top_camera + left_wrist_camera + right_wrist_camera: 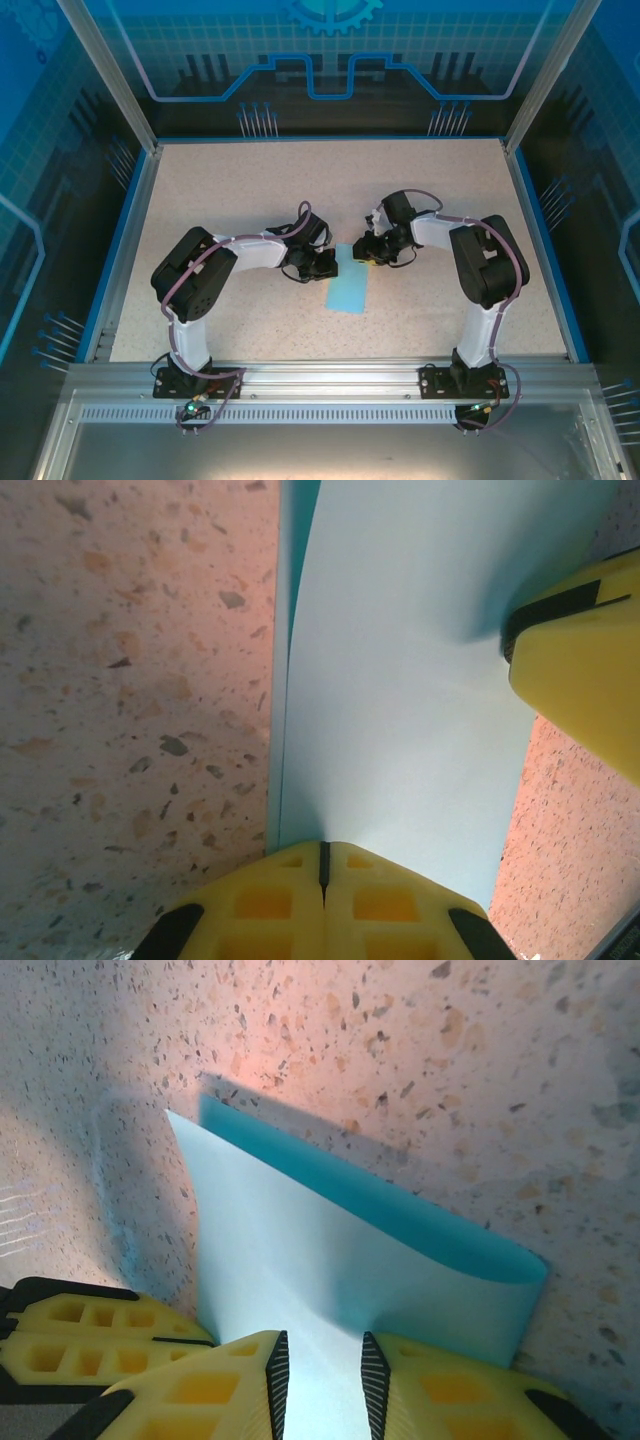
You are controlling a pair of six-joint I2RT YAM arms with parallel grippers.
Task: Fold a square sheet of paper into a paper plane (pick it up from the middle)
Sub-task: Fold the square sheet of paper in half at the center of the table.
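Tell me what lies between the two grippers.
The folded blue paper: in the top view, its far end fills the gap between the left gripper and the right gripper.

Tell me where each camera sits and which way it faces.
Top external: above and behind, looking down on the table, left arm, right arm and folded blue paper.
Left wrist: looks along the left gripper, shut on the paper.
Right wrist: looks past the right gripper onto the paper.
Shared: all views show the paper.
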